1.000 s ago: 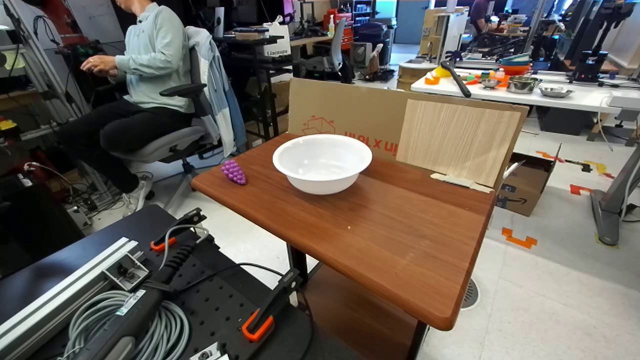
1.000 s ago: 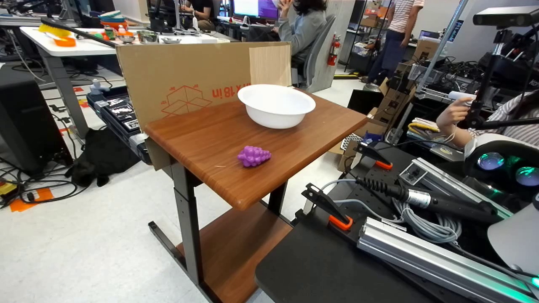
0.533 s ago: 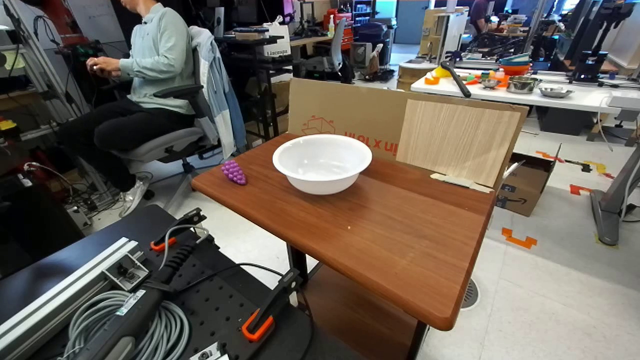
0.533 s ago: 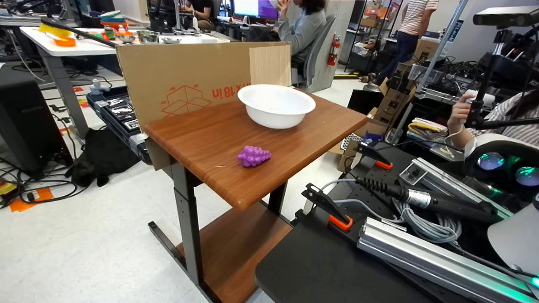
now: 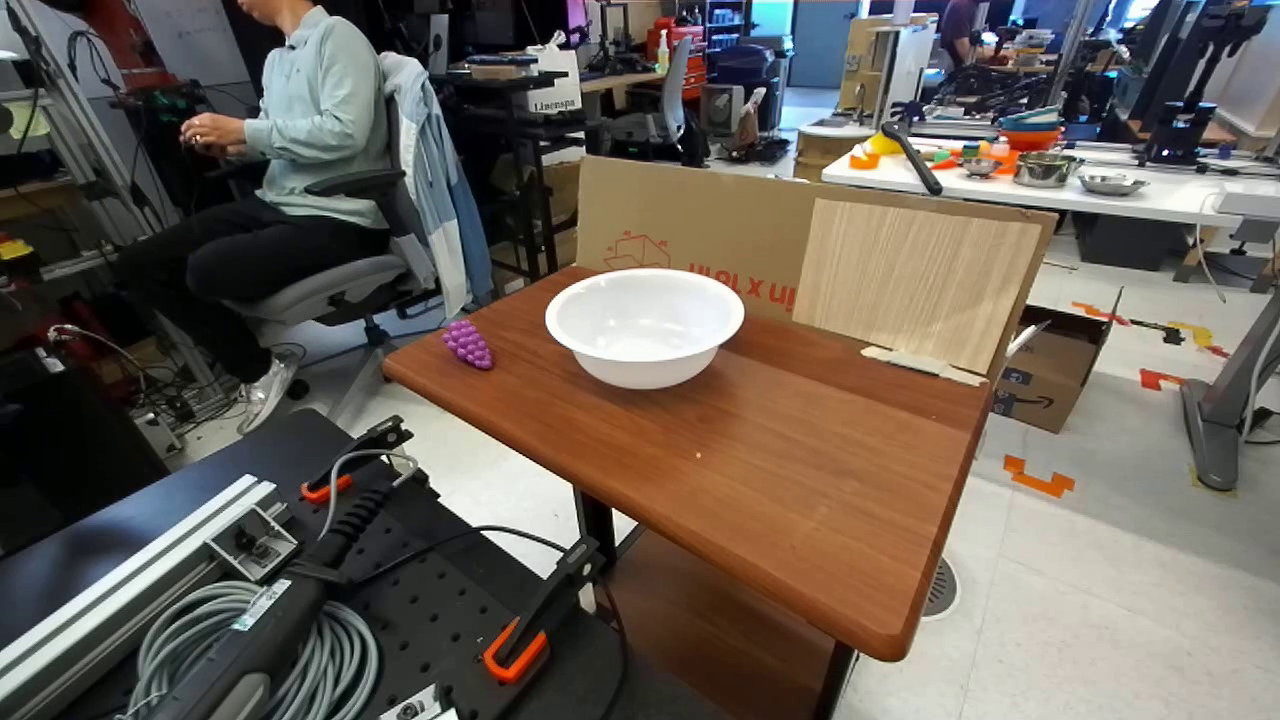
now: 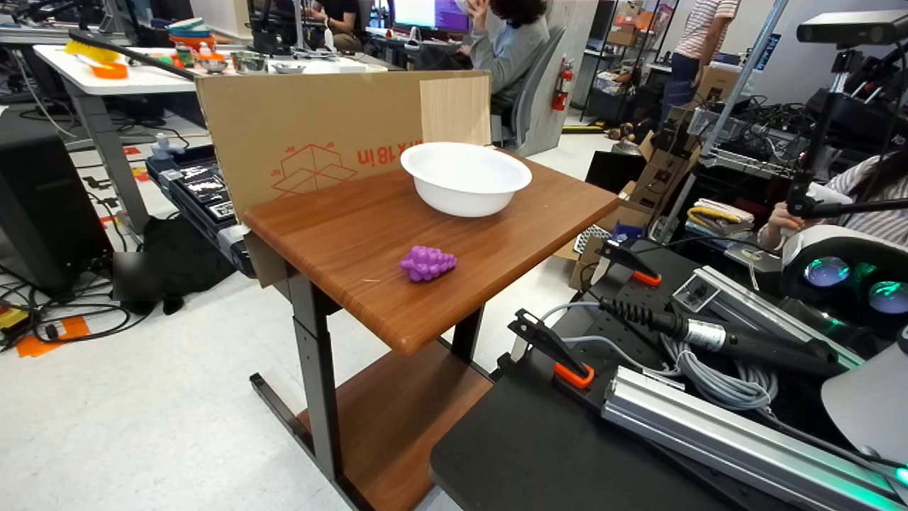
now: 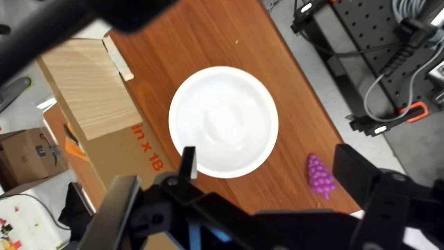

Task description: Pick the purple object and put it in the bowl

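The purple object (image 5: 468, 344) is a bumpy, grape-like lump lying on the brown table near one corner. It also shows in an exterior view (image 6: 428, 263) and in the wrist view (image 7: 321, 176). The white bowl (image 5: 645, 345) stands upright on the table, apart from the purple object; it also shows in an exterior view (image 6: 466, 191). In the wrist view the bowl (image 7: 225, 172) looks empty. My gripper (image 7: 265, 163) shows only in the wrist view, fingers wide apart with nothing between them, seen from above the table. The purple object appears beside the finger at the right of that picture.
A cardboard sheet (image 5: 700, 195) with a pale wood panel (image 5: 915, 280) stands along the table's far edge. A black bench (image 6: 553, 440) with clamps, an aluminium rail (image 6: 716, 433) and coiled cable (image 6: 738, 376) lies beside the table across a gap.
The purple object and bowl have not moved. The arm stays out of both exterior views. People in the background shift, and a hand holding a white device at the side has lowered.
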You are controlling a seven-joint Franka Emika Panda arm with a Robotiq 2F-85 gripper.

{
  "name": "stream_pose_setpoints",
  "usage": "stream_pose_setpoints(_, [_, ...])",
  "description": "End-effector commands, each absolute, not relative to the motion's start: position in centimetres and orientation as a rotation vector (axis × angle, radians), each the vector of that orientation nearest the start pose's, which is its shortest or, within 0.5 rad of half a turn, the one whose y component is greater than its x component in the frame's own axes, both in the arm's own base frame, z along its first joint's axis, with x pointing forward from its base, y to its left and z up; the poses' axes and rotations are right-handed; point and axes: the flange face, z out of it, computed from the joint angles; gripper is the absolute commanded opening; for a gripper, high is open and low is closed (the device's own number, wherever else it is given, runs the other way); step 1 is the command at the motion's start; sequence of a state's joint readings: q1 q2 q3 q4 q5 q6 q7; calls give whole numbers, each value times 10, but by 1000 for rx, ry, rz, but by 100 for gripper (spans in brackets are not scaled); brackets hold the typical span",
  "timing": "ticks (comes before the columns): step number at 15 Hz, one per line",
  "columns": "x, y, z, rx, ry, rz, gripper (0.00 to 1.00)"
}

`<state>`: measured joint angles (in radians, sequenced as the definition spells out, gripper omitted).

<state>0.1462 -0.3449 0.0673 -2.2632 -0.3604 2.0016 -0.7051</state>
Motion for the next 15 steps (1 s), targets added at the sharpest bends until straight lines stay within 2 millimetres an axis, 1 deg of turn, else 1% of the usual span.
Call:
stream_pose_setpoints(1, [443,88,491,-3021,-1715,-159,100])
stream_pose_setpoints(3, [438,91,479,-2989,-1708,-160,100])
stream_pose_setpoints(4, [449,86,482,-3012,-1726,-93,100])
stream_pose_setpoints(5, [448,86,478,-3008,-1727,-84,100])
stream_pose_setpoints(8, [448,86,478,-3008,-1726,-83,100])
stream_pose_setpoints(9, [451,84,477,-3009,-1703,-66,100])
stream_pose_setpoints(11, [456,94,473,-2968,-1814,-130,100])
stream_pose_setpoints(13, [459,114,467,-2946,-1878,-258,100])
stream_pose_setpoints(14, [460,130,462,-2909,-1935,-296,100])
stream_pose_setpoints(15, [463,140,458,-2893,-1962,-326,100])
